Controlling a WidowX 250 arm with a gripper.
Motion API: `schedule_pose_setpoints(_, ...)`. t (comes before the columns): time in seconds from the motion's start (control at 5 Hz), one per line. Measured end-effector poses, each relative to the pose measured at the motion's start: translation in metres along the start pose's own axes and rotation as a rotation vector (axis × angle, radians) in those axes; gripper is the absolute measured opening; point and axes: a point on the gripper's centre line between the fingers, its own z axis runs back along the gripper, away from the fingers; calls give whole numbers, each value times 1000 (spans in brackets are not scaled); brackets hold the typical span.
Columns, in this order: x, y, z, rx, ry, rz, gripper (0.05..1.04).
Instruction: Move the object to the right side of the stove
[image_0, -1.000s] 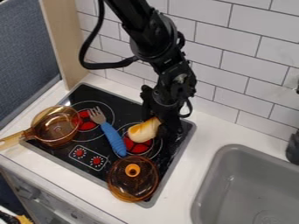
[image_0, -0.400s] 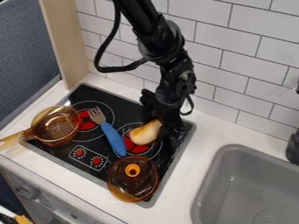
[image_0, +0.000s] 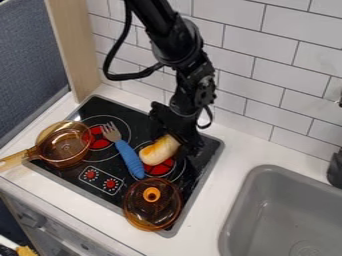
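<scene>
The task's thing, a pale roll with a golden-brown patch (image_0: 159, 150), lies over the right-hand burner (image_0: 159, 168) of the black stove (image_0: 107, 187), slantwise, with its near end towards the left. The gripper (image_0: 176, 141) is down at its far end and seems closed on it, opened only about as far as the roll is thick; the dark fingers merge with the stove behind them, so how firm the hold is cannot be told. Whether the roll bears on the burner or hangs just above it is also unclear from this angle.

As for progress, the roll is only just gripped, by the look of it, and is still on the right side of the stove, so the carrying has yet to begin. What is left is to lift it, carry it and set it down, then let go and lift the arm (image_0: 175, 42) away. The release is not yet made.

Room for picking up is tight on two sides. The blue-handled fork (image_0: 129, 156) lies just to the left of the roll, and the amber lid (image_0: 152, 209) with its orange knob sits just on the near side. A slight drift left while lifting could nudge the fork, and a roll let go from above might turn towards the lid. The amber pan (image_0: 65, 146) on the left is well out of the way.
</scene>
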Motion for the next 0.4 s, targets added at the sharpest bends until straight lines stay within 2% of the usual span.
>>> schedule_pose_setpoints(0.2,5,6,21,-14,-46,10,1003)
schedule_pose_setpoints(0.4,6,16,44,-54,-77,35,999)
